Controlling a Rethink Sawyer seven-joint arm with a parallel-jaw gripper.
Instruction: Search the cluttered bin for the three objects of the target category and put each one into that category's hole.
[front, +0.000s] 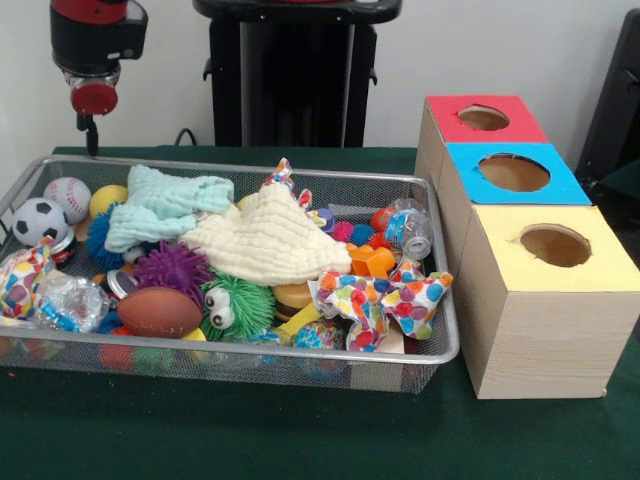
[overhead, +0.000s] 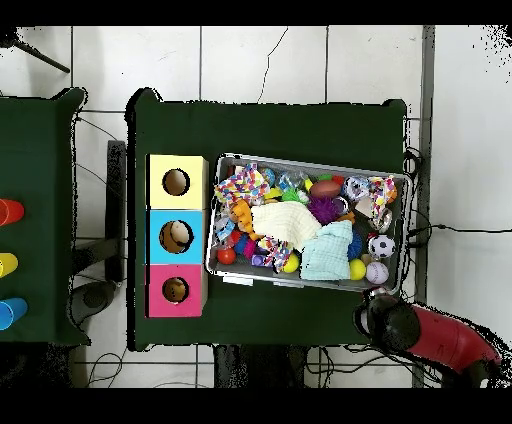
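The robot's gripper (front: 90, 135) hangs up high past the bin's far corner, at about ten o'clock from it, and I cannot tell how it is set. The wire bin (front: 436, 262) sits on the green table (front: 250, 440), full of toys, with three boxes at three o'clock.

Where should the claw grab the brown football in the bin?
Across the football's narrow middle, coming straight down. It lies on its side atop the pile by the basket's front rim, long axis along that rim, with its upper surface exposed.
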